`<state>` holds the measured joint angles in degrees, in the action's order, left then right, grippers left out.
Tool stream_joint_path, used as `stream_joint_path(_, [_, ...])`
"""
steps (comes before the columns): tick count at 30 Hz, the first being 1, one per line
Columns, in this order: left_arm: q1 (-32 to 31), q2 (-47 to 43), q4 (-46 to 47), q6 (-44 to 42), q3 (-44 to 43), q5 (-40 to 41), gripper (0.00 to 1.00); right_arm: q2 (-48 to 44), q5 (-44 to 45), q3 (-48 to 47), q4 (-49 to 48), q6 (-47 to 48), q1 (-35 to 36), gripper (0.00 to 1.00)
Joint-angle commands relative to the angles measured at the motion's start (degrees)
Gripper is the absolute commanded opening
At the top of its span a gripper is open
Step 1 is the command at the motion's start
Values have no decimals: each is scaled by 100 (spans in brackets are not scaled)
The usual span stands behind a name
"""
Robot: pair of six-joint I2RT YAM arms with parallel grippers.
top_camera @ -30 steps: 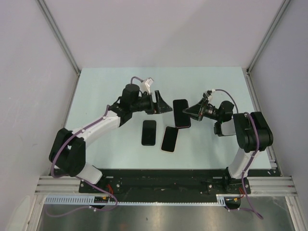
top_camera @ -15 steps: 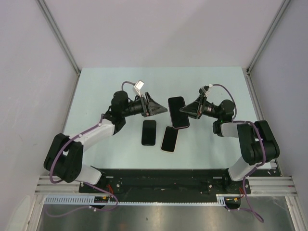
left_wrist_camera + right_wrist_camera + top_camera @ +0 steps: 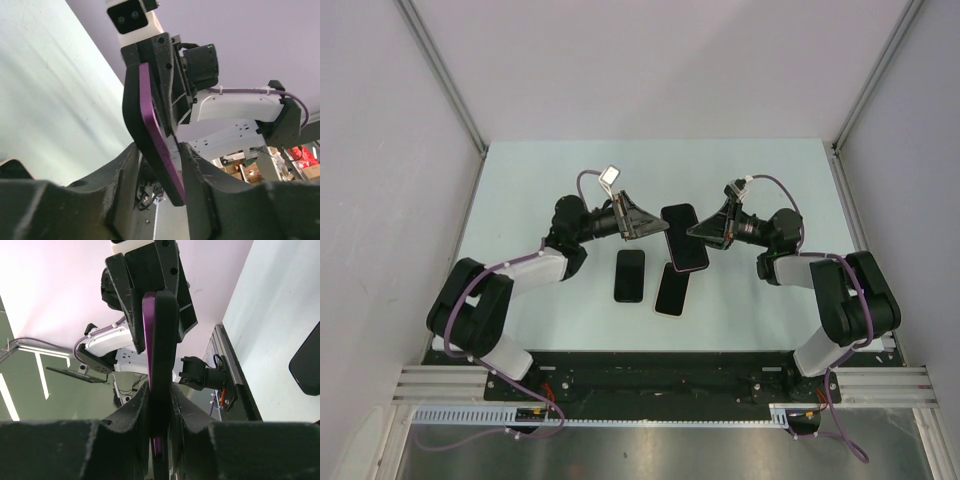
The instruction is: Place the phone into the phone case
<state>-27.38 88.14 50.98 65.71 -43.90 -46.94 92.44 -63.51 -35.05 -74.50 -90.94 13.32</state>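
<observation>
Open table runs from the left edge to your left gripper, nothing at its 9 o'clock. Its fingers straddle the purple phone and are still closing, so it's not gripping yet. The phone is in the air mid-table. Under it lie a black handset at 7 o'clock and a second handset at 6, both flat, with a small gap between them. Your right gripper is clamped on the same phone from 3 o'clock. There's bare table past it to the right edge.
</observation>
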Motion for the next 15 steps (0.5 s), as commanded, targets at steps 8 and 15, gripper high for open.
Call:
stream_joint_path(8, [-22, 160, 89, -171, -66, -62, 0, -139, 75, -204, -1691, -30, 197, 31])
stream_joint_path(15, [-198, -200, -1274, -998, -382, 185, 0, 37, 84, -213, -1699, 32, 206, 20])
